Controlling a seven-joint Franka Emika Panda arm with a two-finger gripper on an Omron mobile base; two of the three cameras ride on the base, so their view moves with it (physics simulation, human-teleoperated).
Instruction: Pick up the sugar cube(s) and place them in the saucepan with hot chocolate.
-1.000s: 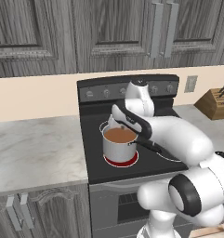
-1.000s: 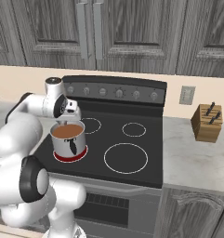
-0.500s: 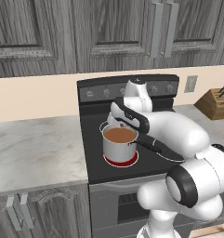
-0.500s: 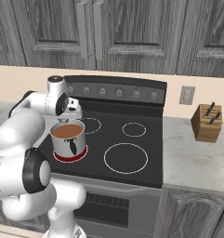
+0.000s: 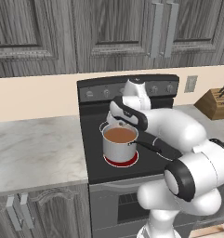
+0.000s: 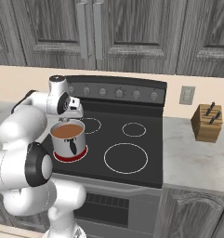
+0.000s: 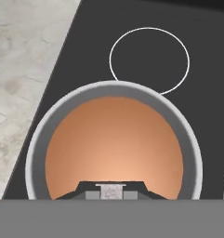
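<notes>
- While you watch the hand view, your claw [image 7: 112,191] pinches the sugar cube [image 7: 112,192] directly above the hot chocolate.
- Your saucepan [image 5: 119,146] sits on the stove's [image 6: 146,160] glowing front-left burner [image 5: 128,162].

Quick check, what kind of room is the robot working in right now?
A home-style kitchen, rendered. A black stove with knobs sits between marble counters, grey wood cabinets hang above, and a knife block stands on the counter to the stove's right.
</notes>
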